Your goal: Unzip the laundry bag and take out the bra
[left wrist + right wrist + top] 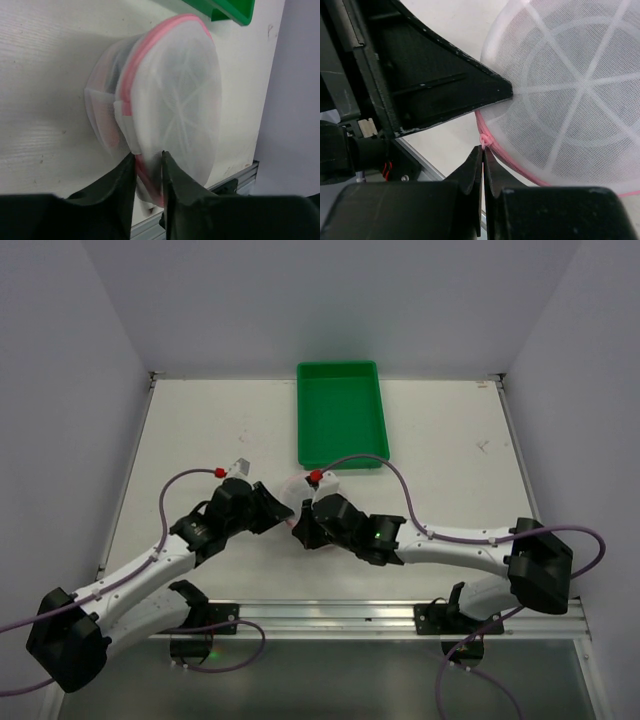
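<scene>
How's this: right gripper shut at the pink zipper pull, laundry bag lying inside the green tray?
The laundry bag is held above the table, not inside the green tray, as the left wrist view shows. The right gripper is shut at the zipper pull.

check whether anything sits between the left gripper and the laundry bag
Nothing visible does. The left gripper straddles the pink rim of the laundry bag, and the right gripper is shut on the zipper pull at that rim.

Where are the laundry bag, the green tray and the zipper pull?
laundry bag (pixel 180 100): left wrist view, round mesh face.
green tray (pixel 340 415): top external view, bare floor.
zipper pull (pixel 484 141): right wrist view, pink tab.
</scene>
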Available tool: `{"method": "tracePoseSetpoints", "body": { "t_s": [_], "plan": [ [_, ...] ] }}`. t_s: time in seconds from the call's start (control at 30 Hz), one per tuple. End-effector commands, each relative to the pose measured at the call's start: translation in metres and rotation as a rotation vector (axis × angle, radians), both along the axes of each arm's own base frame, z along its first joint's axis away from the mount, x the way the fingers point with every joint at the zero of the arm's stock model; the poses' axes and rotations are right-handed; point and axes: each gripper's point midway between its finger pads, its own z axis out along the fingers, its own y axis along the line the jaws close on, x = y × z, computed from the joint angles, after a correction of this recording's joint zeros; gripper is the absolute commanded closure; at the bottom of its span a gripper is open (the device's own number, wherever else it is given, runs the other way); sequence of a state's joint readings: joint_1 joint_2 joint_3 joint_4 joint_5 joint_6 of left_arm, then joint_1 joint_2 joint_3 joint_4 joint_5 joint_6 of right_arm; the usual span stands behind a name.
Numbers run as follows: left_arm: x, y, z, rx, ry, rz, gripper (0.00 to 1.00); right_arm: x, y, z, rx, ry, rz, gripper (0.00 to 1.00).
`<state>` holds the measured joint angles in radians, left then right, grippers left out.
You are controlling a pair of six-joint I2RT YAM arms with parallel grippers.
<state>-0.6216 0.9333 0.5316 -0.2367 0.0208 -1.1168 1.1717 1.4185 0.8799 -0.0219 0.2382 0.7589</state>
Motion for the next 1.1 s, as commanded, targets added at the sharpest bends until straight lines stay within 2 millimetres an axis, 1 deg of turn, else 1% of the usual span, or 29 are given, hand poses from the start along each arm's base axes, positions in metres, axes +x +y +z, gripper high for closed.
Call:
{"method": "tracePoseSetpoints", "body": {
  "t_s": [0.0, 0.03, 0.07, 0.1, 0.13, 0.2, 0.23, 0.27, 0.3, 0.33, 0.37, 0.4, 0.43, 0.5, 0.53, 0.6, 0.63, 0.67, 0.7, 0.73, 0.77, 0.8, 0.83, 0.87, 0.9, 0.93, 1.0, 1.03, 1.07],
  "plan": [
    [0.011, -0.012, 0.018, -0.051, -0.066, 0.016, 0.74, 0.006, 0.011, 0.027, 0.066, -0.039, -0.012, 1.0],
    [0.012, -0.011, 0.019, -0.049, -0.071, 0.026, 0.82, 0.005, 0.01, 0.028, 0.066, -0.043, -0.004, 1.0],
    [0.013, -0.009, 0.018, -0.043, -0.074, 0.036, 0.93, 0.0, 0.003, 0.02, 0.034, -0.03, 0.005, 1.0],
    [0.013, -0.006, 0.017, -0.037, -0.074, 0.046, 0.98, -0.001, -0.002, 0.024, 0.038, -0.037, 0.012, 1.0],
    [0.014, -0.005, 0.019, -0.039, -0.082, 0.051, 1.0, -0.002, -0.012, 0.014, -0.004, -0.042, 0.015, 1.0],
    [0.014, -0.002, 0.019, -0.035, -0.085, 0.054, 1.0, -0.003, -0.028, 0.006, -0.048, -0.041, 0.011, 1.0],
    [0.016, 0.0, 0.019, -0.026, -0.089, 0.052, 1.0, 0.0, -0.043, 0.009, -0.062, -0.047, 0.0, 1.0],
    [0.016, 0.0, 0.021, -0.029, -0.091, 0.042, 1.0, -0.001, -0.058, -0.005, -0.097, -0.035, -0.009, 1.0],
    [0.015, 0.001, 0.019, -0.021, -0.085, 0.039, 1.0, 0.0, -0.069, -0.009, -0.108, -0.031, -0.019, 1.0],
    [0.016, 0.003, 0.019, -0.017, -0.09, 0.039, 1.0, 0.004, -0.084, -0.003, -0.098, -0.03, -0.04, 1.0],
    [0.016, 0.003, 0.02, -0.018, -0.096, 0.026, 1.0, 0.001, -0.096, -0.013, -0.102, -0.002, -0.046, 1.0],
    [0.018, 0.003, 0.021, -0.014, -0.109, 0.021, 1.0, 0.001, -0.1, -0.01, -0.076, 0.003, -0.04, 1.0],
    [0.019, 0.004, 0.02, 0.001, -0.116, 0.003, 1.0, 0.004, -0.108, -0.002, -0.068, -0.017, -0.039, 1.0],
    [0.021, -0.003, 0.029, -0.01, -0.149, -0.065, 1.0, 0.008, -0.12, -0.001, -0.126, -0.034, -0.063, 1.0],
    [0.024, -0.004, 0.027, 0.021, -0.164, -0.104, 1.0, 0.008, -0.128, -0.001, -0.173, -0.041, -0.057, 1.0],
    [0.029, -0.018, 0.042, 0.031, -0.218, -0.221, 1.0, 0.005, -0.124, -0.002, -0.182, -0.042, -0.012, 1.0],
    [0.03, -0.018, 0.033, 0.06, -0.21, -0.237, 1.0, 0.003, -0.119, 0.001, -0.16, -0.041, 0.012, 1.0],
    [0.035, -0.024, 0.045, 0.057, -0.234, -0.27, 1.0, -0.002, -0.111, 0.0, -0.139, -0.027, 0.051, 1.0],
    [0.038, -0.03, 0.039, 0.071, -0.215, -0.302, 1.0, -0.004, -0.105, 0.002, -0.116, -0.018, 0.073, 1.0],
    [0.042, -0.033, 0.042, 0.082, -0.231, -0.335, 0.97, -0.004, -0.094, 0.007, -0.07, -0.012, 0.084, 1.0],
    [0.048, -0.041, 0.055, 0.066, -0.256, -0.355, 0.92, -0.005, -0.087, 0.01, -0.041, -0.002, 0.097, 1.0],
    [0.054, -0.045, 0.052, 0.072, -0.245, -0.361, 0.88, -0.009, -0.078, 0.007, -0.023, 0.024, 0.122, 1.0],
    [0.059, -0.046, 0.054, 0.067, -0.24, -0.347, 0.77, -0.009, -0.066, 0.016, 0.036, 0.026, 0.12, 1.0],
    [0.066, -0.045, 0.054, 0.074, -0.235, -0.319, 0.7, -0.008, -0.057, 0.022, 0.069, 0.024, 0.121, 1.0],
    [0.073, -0.047, 0.056, 0.069, -0.233, -0.301, 0.63, -0.007, -0.049, 0.021, 0.086, 0.029, 0.117, 1.0],
    [0.075, -0.047, 0.058, 0.052, -0.22, -0.28, 0.46, -0.006, -0.036, 0.033, 0.145, 0.018, 0.113, 1.0],
    [0.076, -0.043, 0.059, 0.045, -0.196, -0.241, 0.24, -0.002, -0.023, 0.038, 0.172, 0.012, 0.102, 1.0],
    [0.076, -0.039, 0.059, 0.039, -0.179, -0.213, 0.09, 0.005, -0.014, 0.04, 0.171, -0.003, 0.074, 1.0],
    [0.077, -0.033, 0.058, 0.058, -0.175, -0.176, 0.04, 0.007, -0.009, 0.04, 0.167, -0.01, 0.064, 1.0]
  ]
}}
